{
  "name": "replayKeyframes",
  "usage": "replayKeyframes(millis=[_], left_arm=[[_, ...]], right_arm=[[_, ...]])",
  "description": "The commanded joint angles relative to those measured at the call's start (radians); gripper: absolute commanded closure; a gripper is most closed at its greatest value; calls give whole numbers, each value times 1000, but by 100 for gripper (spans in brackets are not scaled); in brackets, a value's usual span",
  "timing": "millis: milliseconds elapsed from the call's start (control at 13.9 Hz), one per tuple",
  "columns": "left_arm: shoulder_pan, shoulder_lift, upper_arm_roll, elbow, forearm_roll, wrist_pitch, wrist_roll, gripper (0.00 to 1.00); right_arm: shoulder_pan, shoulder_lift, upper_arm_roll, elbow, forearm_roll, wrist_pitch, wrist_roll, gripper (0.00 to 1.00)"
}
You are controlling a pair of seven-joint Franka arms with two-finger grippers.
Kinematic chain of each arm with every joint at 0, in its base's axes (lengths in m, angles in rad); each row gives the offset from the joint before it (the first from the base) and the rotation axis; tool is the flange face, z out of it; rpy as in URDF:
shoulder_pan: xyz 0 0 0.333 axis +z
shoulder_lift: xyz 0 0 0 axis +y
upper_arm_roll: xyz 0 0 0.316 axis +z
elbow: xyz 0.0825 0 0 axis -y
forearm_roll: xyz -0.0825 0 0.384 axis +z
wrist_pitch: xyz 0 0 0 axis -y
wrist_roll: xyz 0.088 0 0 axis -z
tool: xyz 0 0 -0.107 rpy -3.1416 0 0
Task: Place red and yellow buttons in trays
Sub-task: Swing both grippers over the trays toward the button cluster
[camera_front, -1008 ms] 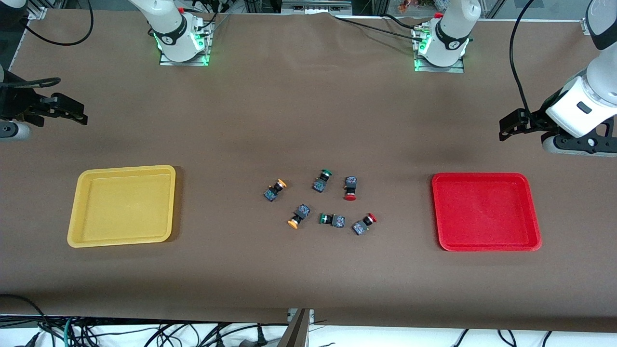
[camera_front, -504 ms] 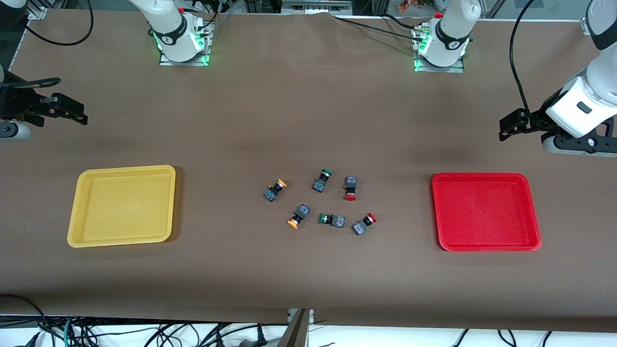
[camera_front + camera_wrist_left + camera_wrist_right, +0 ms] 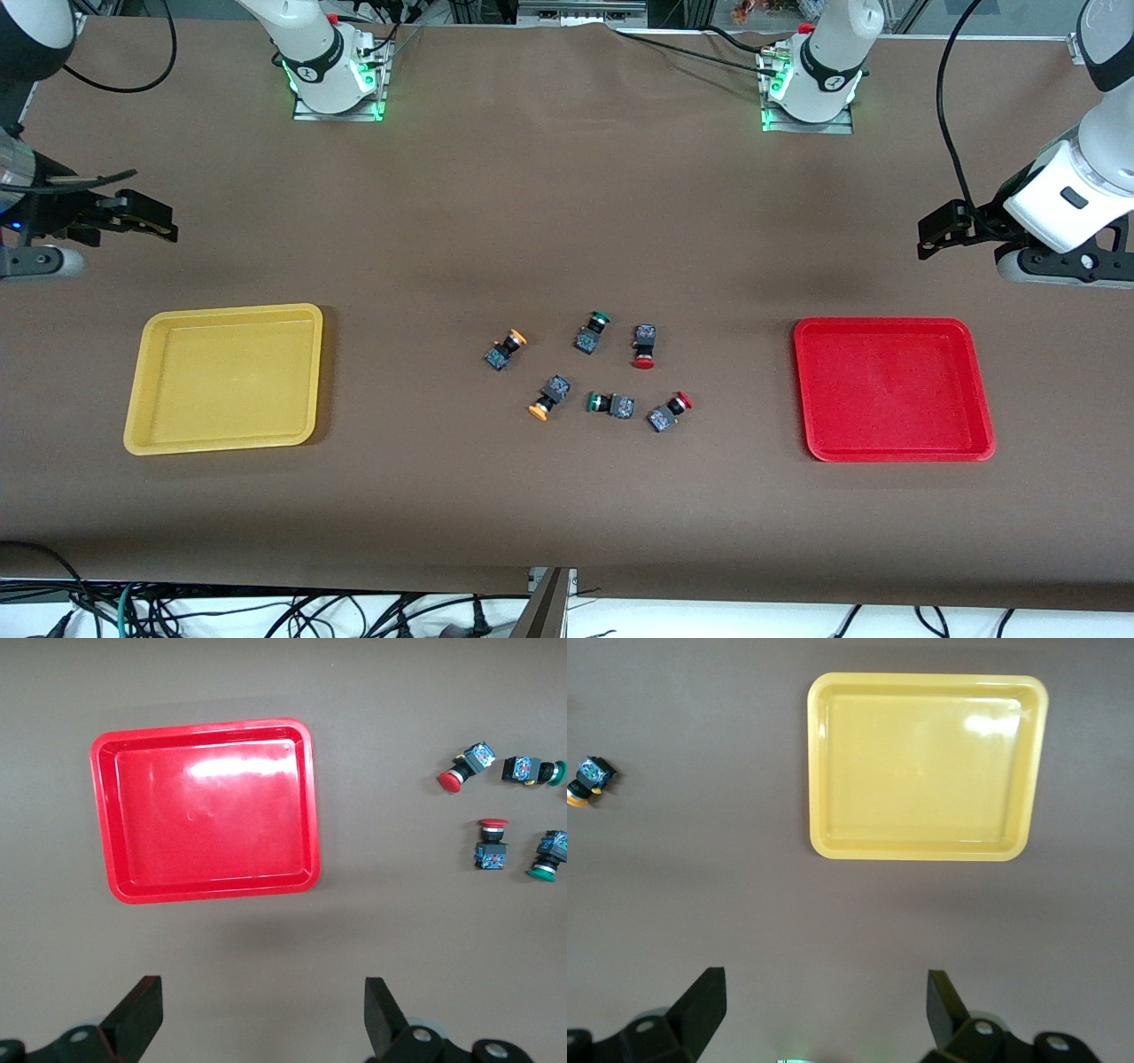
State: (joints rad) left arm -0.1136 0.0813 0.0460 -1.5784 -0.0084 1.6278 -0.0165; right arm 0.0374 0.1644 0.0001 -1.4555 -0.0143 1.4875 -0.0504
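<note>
The red and yellow buttons lie loose in a cluster at mid-desk, none yet in a tray: one yellow button point(image 3: 506, 349) and another yellow button point(image 3: 548, 397) on the side toward the right pincer, one red button point(image 3: 644, 346) and another red button point(image 3: 669, 414) on the side toward the left pincer, with two green buttons point(image 3: 593, 332) among them. The yellow tray point(image 3: 226, 378) sits bare almost under the right pincer point(image 3: 142, 218); the red tray point(image 3: 893, 390) sits bare almost under the left pincer point(image 3: 939, 233).

The sorting has not begun; the step in hand looks like the first reach. Each arm would need to travel from its tray's end toward the cluster, drop over a single button and avoid nudging its close neighbours, the green ones above all.

Both arms hang high over the desk's ends, wrists pointing down. Both pincers are spread wide and hold nothing.
</note>
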Motion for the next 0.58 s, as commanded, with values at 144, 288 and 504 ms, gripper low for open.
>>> replayKeyframes(millis=[144, 288, 504], left_arm=[[15, 37, -1, 32, -24, 1, 18, 0], [15, 70, -1, 34, -28, 13, 17, 0], [14, 115, 0, 31, -28, 63, 3, 0]], right_arm=[[24, 72, 3, 9, -10, 37, -6, 0], [42, 101, 3, 7, -6, 69, 7, 0], [84, 173, 3, 6, 7, 147, 68, 0]])
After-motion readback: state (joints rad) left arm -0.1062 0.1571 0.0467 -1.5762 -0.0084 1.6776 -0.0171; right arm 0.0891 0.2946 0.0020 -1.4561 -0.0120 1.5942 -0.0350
